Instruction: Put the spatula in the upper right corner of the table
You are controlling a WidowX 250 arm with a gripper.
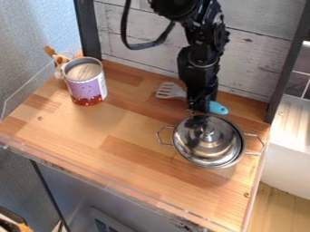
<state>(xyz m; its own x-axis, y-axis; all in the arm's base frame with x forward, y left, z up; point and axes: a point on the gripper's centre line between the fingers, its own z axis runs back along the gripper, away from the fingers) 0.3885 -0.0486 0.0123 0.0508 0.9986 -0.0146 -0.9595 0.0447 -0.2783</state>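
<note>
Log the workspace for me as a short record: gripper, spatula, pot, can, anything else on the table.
gripper: low over the middle of the spatula; gripper
spatula: near the back edge, right of centre; slotted grey head left, blue handle right
grip on spatula: cannot tell
pot: metal pot, lid on, in front of the gripper
can: purple-and-red can, upright, back left
other: small brown-and-white object behind the can

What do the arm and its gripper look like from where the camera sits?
The arm is black all over, built of chunky, angular segments with a rounded, glossy joint near the top edge. A thick black cable hangs in a loop beside it. The gripper is black too. I can't make out any markings.
</note>
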